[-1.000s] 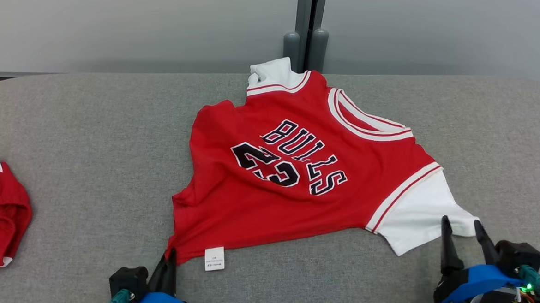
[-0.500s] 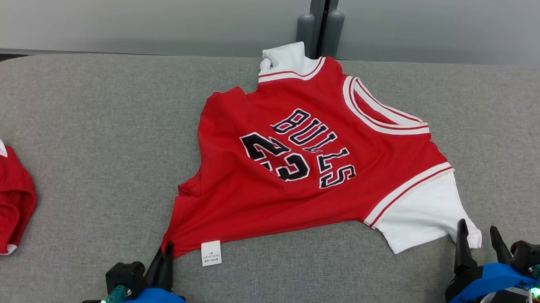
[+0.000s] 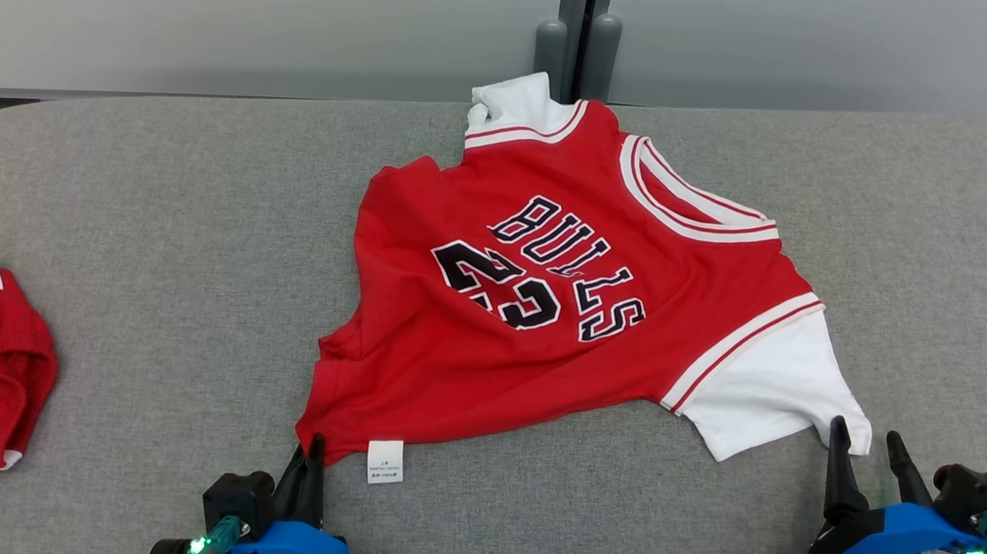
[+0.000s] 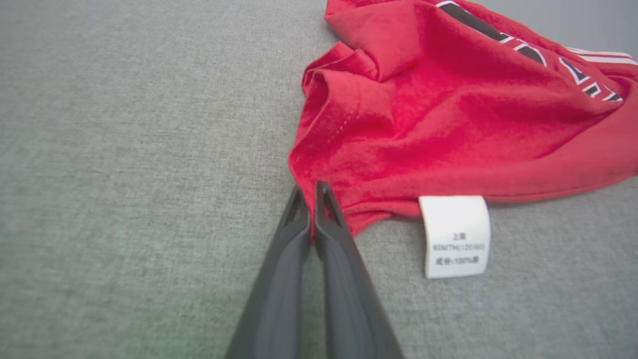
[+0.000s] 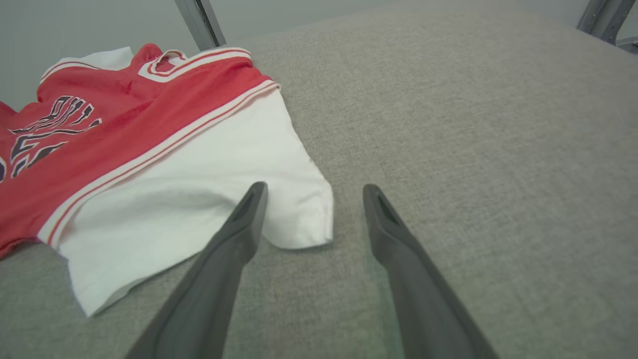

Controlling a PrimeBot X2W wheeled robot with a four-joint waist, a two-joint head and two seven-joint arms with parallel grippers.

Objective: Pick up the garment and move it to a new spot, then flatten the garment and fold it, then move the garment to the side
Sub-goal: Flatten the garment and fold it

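The jersey (image 3: 559, 314) lies face up mid-bench (image 3: 166, 234), collar toward the far edge. The left gripper (image 3: 313, 441), near the front edge, has its fingers pressed together on the red hem corner, just beside the white label (image 3: 385, 461). The right gripper (image 3: 866, 429) stands spread at the tip of the white sleeve (image 3: 771, 384), toward the front right corner; whether it touches the cloth cannot be told.

The garment (image 3: 454, 376) reads BULLS 23; tag (image 4: 454, 237) 100%.
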